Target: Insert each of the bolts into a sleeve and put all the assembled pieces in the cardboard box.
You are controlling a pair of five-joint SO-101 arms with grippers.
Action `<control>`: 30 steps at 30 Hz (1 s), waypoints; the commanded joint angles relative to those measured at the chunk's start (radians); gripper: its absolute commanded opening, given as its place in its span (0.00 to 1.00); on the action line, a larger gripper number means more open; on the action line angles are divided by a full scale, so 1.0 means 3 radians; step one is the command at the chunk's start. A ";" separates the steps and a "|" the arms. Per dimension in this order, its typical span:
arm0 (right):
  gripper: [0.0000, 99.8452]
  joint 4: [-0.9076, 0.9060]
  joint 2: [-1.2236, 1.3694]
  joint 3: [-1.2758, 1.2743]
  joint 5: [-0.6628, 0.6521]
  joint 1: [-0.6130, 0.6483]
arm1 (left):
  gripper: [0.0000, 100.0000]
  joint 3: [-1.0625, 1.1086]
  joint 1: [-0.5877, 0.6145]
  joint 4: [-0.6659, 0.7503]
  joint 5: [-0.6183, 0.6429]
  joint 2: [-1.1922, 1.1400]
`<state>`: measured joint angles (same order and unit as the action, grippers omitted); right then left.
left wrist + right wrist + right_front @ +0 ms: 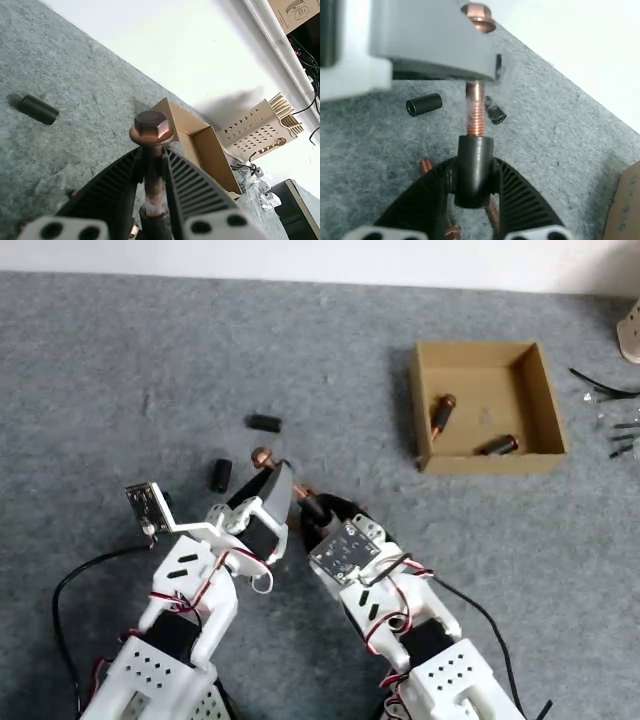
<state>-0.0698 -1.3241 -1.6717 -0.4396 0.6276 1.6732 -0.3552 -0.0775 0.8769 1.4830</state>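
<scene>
My left gripper is shut on a copper bolt and holds it by the shaft, head away from the wrist. My right gripper is shut on a black sleeve. The bolt's threaded tip sits at the mouth of that sleeve. The two grippers meet near the table's middle. The cardboard box stands at the right rear, with two assembled pieces inside.
Two loose black sleeves lie on the grey carpet just beyond the left gripper. Loose copper bolts lie under the right gripper. Cables lie at the right edge. A white slotted basket stands beyond the box.
</scene>
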 commanded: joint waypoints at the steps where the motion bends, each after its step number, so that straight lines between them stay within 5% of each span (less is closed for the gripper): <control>1: 0.00 0.0105 -0.0023 -0.0345 -0.0036 -0.0043 | 0.01 -0.0064 -0.0090 -0.0317 0.0000 0.0059; 10: 0.00 0.0110 -0.0023 -0.0340 -0.0036 -0.0069 | 0.01 -0.0253 -0.0243 -0.0752 -0.0010 0.0059; 22: 0.00 0.0115 -0.0023 -0.0340 -0.0031 -0.0136 | 0.01 -0.0228 -0.0294 -0.0772 -0.0245 0.0054; 30: 0.00 0.0115 -0.0023 -0.0340 -0.0031 -0.0136 | 0.30 -0.0248 -0.0253 -0.0808 -0.0251 0.0028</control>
<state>-0.0698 -1.3226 -1.6717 -0.4427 0.6107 1.6456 -0.4289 -0.3122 0.8094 1.4891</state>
